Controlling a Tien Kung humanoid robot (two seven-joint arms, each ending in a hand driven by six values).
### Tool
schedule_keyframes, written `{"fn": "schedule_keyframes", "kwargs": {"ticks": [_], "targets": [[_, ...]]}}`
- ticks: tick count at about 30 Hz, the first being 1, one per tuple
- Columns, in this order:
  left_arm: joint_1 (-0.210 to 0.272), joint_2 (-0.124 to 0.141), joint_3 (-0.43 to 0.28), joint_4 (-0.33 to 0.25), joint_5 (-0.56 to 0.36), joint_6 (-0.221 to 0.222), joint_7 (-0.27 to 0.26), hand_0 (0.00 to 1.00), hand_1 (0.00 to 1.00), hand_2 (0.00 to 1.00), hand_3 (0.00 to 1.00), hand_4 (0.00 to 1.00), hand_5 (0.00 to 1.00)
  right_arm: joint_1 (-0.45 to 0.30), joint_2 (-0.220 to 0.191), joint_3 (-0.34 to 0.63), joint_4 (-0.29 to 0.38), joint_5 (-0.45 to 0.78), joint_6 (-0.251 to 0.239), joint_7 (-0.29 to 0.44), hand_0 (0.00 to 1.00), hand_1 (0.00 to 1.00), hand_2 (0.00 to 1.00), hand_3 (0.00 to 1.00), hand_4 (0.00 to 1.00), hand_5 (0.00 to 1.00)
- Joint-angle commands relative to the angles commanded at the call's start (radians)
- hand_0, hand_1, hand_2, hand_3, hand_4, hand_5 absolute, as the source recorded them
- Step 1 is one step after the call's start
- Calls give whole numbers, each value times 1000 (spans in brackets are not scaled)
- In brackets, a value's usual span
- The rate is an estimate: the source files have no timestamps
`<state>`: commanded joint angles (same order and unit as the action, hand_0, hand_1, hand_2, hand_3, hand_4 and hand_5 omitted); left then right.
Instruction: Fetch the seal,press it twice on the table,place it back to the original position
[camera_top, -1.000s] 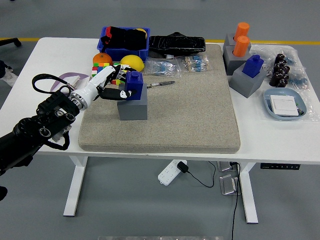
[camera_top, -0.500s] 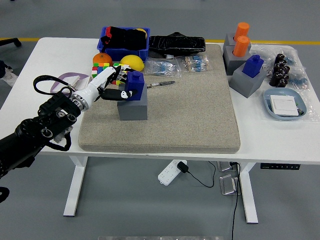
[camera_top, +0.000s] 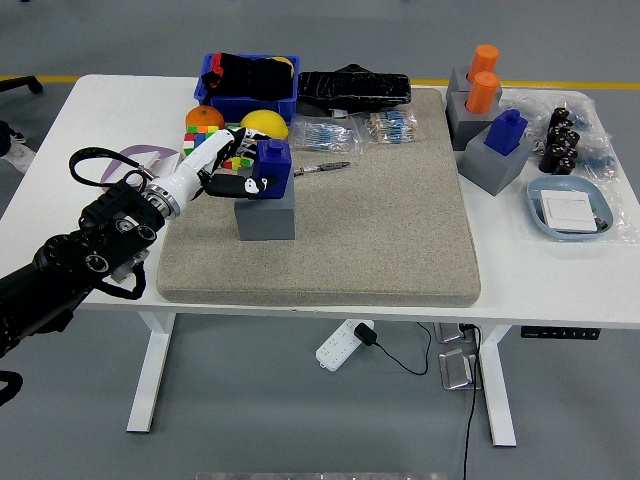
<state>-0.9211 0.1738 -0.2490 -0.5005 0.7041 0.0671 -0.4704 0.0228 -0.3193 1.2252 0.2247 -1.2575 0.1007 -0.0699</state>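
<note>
A blue seal (camera_top: 274, 167) stands on top of a grey block (camera_top: 268, 216) at the left of the beige mat (camera_top: 385, 235). My left hand (camera_top: 246, 172) reaches in from the left, its white fingers (camera_top: 222, 148) curled over the seal's left side and the thumb pressed low against it. The seal sits slightly raised and tilted in the block's top. My right hand is out of view.
Behind the hand lie a colour cube (camera_top: 198, 138), an orange (camera_top: 204, 117), a lemon (camera_top: 265, 123) and a blue bin (camera_top: 247, 88). A pen (camera_top: 321, 168) lies right of the seal. A second blue seal (camera_top: 507, 131), orange seals (camera_top: 484, 76) and a plate (camera_top: 570, 209) are at the right.
My left hand has edged forward and closed tighter on the blue seal, which has shifted slightly up and to the right on its block.
</note>
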Motion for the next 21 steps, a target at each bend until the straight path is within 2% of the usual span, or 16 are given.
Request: {"fn": "schedule_keyframes", "kwargs": {"ticks": [2, 3, 9, 21], "targets": [[1, -1, 2, 1, -2, 0, 0, 822, 690, 531, 722, 560, 2, 0, 0, 0, 0, 0, 0, 0, 761, 674, 665, 616, 786, 502], [2, -1, 2, 2, -2, 0, 0, 822, 749, 549, 721, 565, 2, 0, -1, -1, 0, 0, 0, 0, 760, 674, 664, 617, 786, 505], [1, 0, 4, 8, 1, 4, -5, 821, 768, 549, 710, 573, 2, 2, 0, 0, 1, 1, 0, 1, 760, 673, 664, 617, 786, 505], [-5, 20, 0, 12, 0, 8, -12, 822, 725, 533, 696, 576, 2, 0, -1, 4, 2, -1, 0, 1, 761, 672, 664, 617, 786, 505]]}}
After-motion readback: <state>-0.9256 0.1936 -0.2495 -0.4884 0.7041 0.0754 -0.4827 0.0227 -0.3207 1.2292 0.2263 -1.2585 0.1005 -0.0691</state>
